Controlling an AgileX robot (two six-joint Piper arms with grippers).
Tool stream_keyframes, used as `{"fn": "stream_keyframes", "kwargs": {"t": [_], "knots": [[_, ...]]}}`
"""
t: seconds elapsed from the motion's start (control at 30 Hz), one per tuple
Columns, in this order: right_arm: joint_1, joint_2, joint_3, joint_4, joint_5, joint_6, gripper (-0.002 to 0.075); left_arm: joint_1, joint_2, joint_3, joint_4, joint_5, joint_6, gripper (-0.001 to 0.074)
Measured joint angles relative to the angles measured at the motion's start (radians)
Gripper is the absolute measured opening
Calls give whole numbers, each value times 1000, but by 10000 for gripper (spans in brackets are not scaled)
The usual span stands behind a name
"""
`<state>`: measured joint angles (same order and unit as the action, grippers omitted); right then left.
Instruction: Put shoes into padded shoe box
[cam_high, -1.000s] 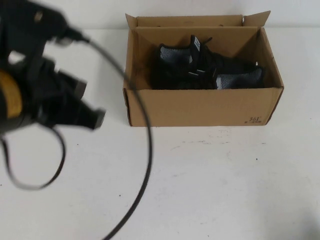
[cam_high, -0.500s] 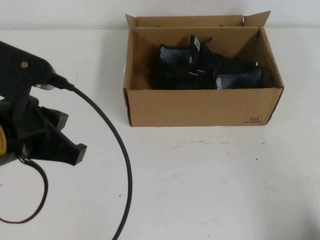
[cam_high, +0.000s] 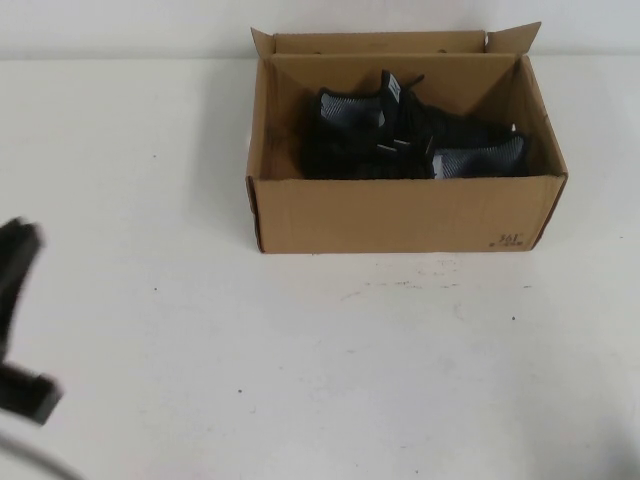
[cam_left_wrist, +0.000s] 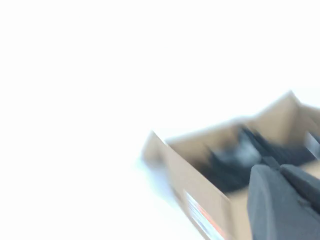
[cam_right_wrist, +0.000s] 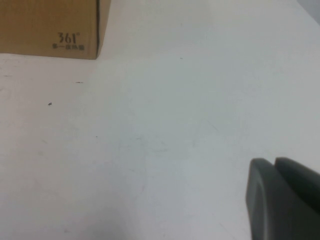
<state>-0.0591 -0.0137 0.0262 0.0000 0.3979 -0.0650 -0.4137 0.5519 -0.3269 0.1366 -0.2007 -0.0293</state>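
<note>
The brown cardboard shoe box (cam_high: 400, 215) stands open at the far middle of the table. Both black knit shoes (cam_high: 405, 140) lie inside it, grey-white linings showing. My left gripper (cam_left_wrist: 280, 169) is shut and empty; its view shows the box (cam_left_wrist: 200, 200) and the shoes (cam_left_wrist: 240, 160) some way beyond it. In the high view only dark parts of the left arm (cam_high: 18, 300) show at the left edge. My right gripper (cam_right_wrist: 275, 161) is shut and empty, low over bare table, with the box's printed corner (cam_right_wrist: 67, 40) farther off. It is out of the high view.
The white table (cam_high: 350, 360) spreads in front of and beside the box. The box's top flaps (cam_high: 515, 38) stand up at the far corners.
My left arm has pulled back from beside the box toward the near left edge, almost leaving the high view. The box and shoes have not moved.
</note>
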Motion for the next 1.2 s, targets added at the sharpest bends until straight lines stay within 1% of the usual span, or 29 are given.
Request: {"fn": "stream_keyframes", "kwargs": {"t": [0.1,0.2,0.33,0.43,0.53,0.73,0.83,0.93,1.2], "knots": [[0,0,0,0,0,0,-8,80,-134,127,-22,-131,44,-2],[0,0,0,0,0,0,-8,152,-284,230,-60,-154,55,-2],[0,0,0,0,0,0,-8,234,-463,328,-112,-102,60,-2],[0,0,0,0,0,0,-8,277,-549,348,-121,7,60,-3],[0,0,0,0,0,0,-8,291,-561,353,-122,119,60,-3],[0,0,0,0,0,0,-8,290,-561,353,-122,414,60,-4],[0,0,0,0,0,0,-8,290,-561,353,-125,530,60,-4],[0,0,0,0,0,0,-8,290,-561,353,-125,565,60,-4],[0,0,0,0,0,0,-8,290,-562,353,-125,575,60,-3]]}}
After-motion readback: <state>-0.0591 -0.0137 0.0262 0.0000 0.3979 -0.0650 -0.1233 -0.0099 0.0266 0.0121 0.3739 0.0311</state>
